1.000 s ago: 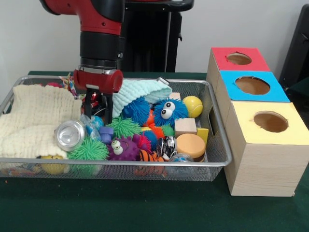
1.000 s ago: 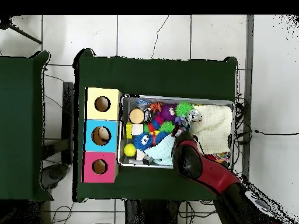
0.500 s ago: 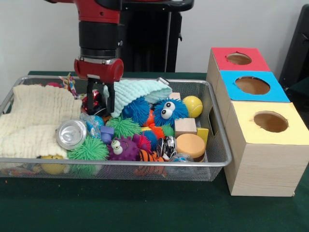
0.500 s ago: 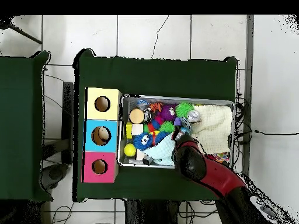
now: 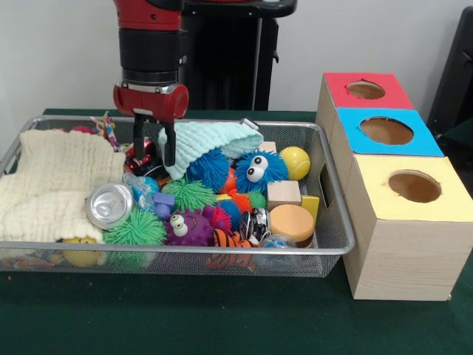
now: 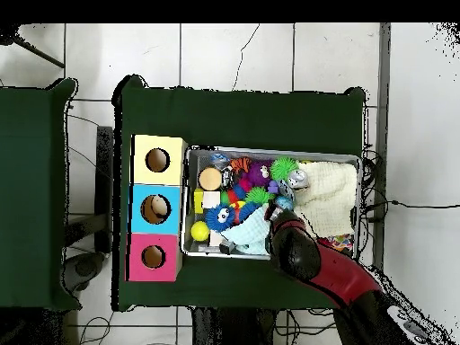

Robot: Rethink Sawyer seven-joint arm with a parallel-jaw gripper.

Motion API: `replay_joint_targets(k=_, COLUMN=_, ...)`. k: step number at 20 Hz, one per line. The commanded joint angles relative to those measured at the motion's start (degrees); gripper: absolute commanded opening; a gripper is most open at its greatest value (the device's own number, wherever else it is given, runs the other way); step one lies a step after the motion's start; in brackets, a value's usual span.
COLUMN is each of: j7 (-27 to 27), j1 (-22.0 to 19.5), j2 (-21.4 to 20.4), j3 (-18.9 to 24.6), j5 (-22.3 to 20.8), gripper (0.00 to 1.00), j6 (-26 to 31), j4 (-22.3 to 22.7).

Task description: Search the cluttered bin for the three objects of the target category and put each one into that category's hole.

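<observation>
The silver wire-mesh bin (image 5: 222, 251) stands on the green table, full of toys and cloths; it also shows in the overhead view (image 6: 269, 151). My gripper (image 5: 154, 159) hangs over the bin's back middle, beside a mint cloth (image 5: 214, 139). Its fingers are apart and hold nothing. A red and black toy (image 5: 145, 157) lies below, between them. Three wooden boxes stand to the right, with holes in red (image 5: 367, 90), blue (image 5: 386, 131) and yellow (image 5: 414, 186) tops. In the overhead view the arm (image 6: 295, 250) hides the gripper.
In the bin lie a cream cloth (image 5: 59, 181), a silver can (image 5: 109, 205), a blue fuzzy ball with eyes (image 5: 259, 170), a yellow ball (image 5: 295, 162), a wooden block (image 5: 284, 194), an orange disc (image 5: 292, 222) and green (image 5: 135, 231) and purple (image 5: 188, 228) spiky balls.
My gripper has drawn a little toward the bin's back, holding nothing. The toys lie as before.
</observation>
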Motion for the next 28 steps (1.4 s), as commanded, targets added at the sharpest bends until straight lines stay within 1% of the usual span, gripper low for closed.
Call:
replay_joint_targets(k=1, j7=9.57, j1=-2.07, j2=1.7, j3=0.62, j5=1.15, gripper=1.0, j6=1.97, j4=-0.28)
replay_joint_targets(k=5, j7=10.32, j1=-5.05, j2=4.01, j3=3.35, j5=-0.88, gripper=1.0, j6=-2.2, j4=0.93)
replay_joint_targets(k=7, j7=10.3, j1=-5.94, j2=5.39, j3=3.94, j5=-1.52, gripper=1.0, j6=-3.47, j4=0.64)
replay_joint_targets(k=14, j7=10.23, j1=-6.39, j2=7.47, j3=4.25, j5=-1.91, gripper=1.0, j6=-5.5, j4=-0.25)
replay_joint_targets(k=21, j7=9.95, j1=-6.2, j2=8.16, j3=4.2, j5=-1.38, gripper=1.0, j6=-5.79, j4=-0.85)
replay_joint_targets(k=28, j7=9.7, j1=-6.28, j2=7.14, j3=4.54, j5=-1.81, gripper=1.0, j6=-6.32, j4=-0.18)
